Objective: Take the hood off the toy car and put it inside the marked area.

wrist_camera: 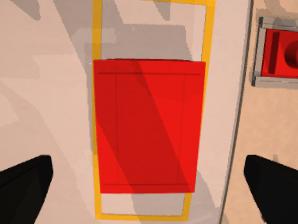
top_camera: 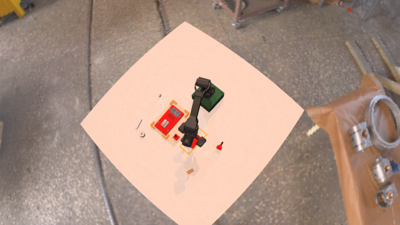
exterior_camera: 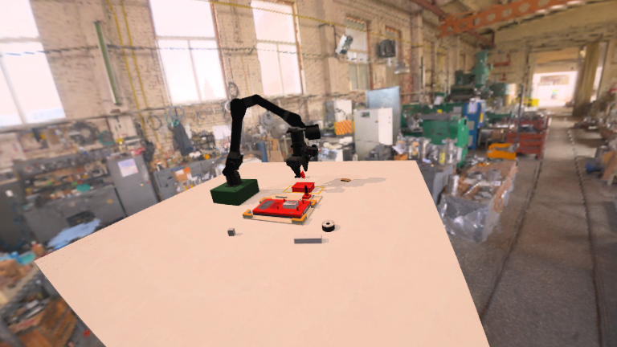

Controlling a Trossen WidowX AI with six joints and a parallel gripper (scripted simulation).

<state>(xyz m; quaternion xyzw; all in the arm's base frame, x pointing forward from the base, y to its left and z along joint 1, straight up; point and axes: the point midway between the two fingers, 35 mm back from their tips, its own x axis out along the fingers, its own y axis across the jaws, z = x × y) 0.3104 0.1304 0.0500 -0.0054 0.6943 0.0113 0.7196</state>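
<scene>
The red hood [top_camera: 195, 142] [exterior_camera: 303, 186] [wrist_camera: 149, 125] lies flat on the table within the yellow outline of the marked area [top_camera: 184, 150] [wrist_camera: 142, 218]. In the wrist view its long sides overlap the outline's side lines; bare table shows inside the outline beyond both ends. My gripper [top_camera: 192, 134] [exterior_camera: 300, 170] [wrist_camera: 150, 165] is wide open and empty above the hood. In the wrist view a gap shows between each black finger and the hood's sides. The red toy car [top_camera: 171, 116] [exterior_camera: 269, 210] sits without its hood between orange corner brackets, its grey block exposed.
A small red part with a black post [top_camera: 175, 137] [exterior_camera: 306, 194] stands between car and marked area. A red piece with a dark handle [top_camera: 219, 146] lies beyond the area. An orange block [top_camera: 190, 171], a round part [top_camera: 142, 133] and a grey bar [exterior_camera: 308, 239] lie around.
</scene>
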